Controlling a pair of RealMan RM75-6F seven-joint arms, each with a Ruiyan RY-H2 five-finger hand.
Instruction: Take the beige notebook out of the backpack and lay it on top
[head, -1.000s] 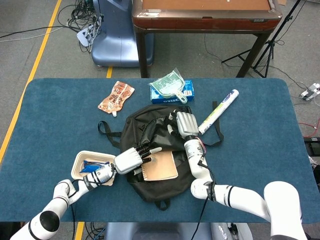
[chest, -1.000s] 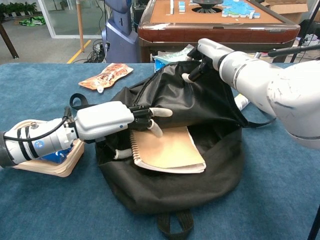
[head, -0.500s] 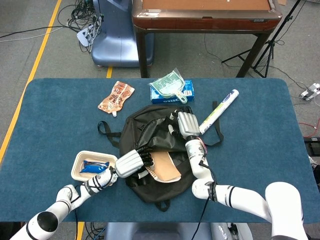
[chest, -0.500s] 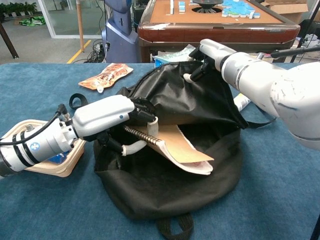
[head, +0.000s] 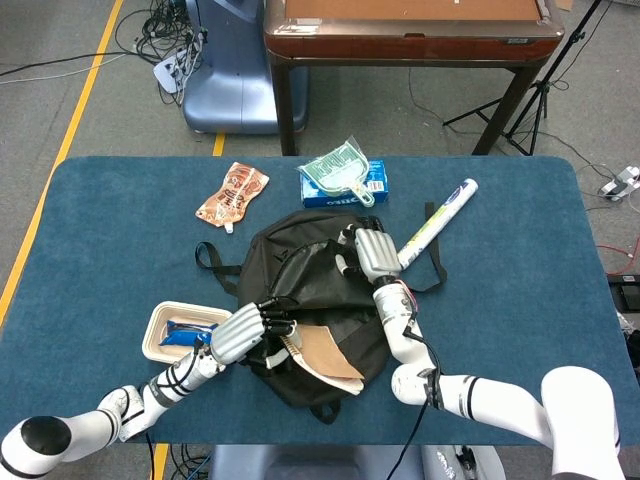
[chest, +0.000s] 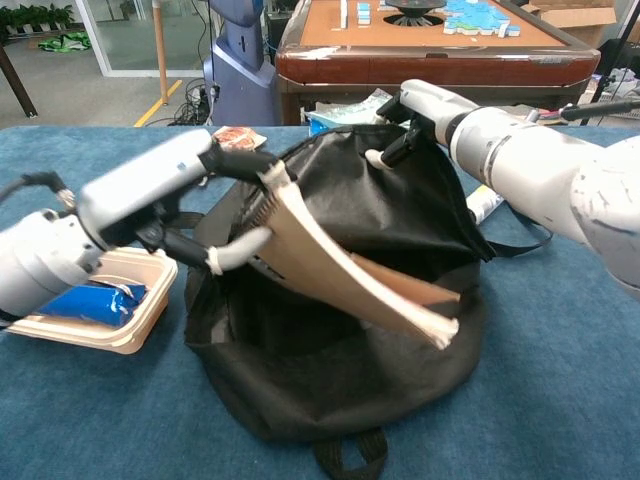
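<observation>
Beige notebook tilted, lower end sagging over open backpack. Pinched at spiral edge by left hand; backpack flap gripped by right hand.

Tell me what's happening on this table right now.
The left hand grips the beige notebook by its spiral edge and holds it tilted, its far end sagging over the open black backpack. The right hand holds the backpack's upper flap raised. The notebook is not yet laid flat on top. Beside the bag sits a tray with a blue packet; an orange pouch and a white tube lie farther back.
</observation>
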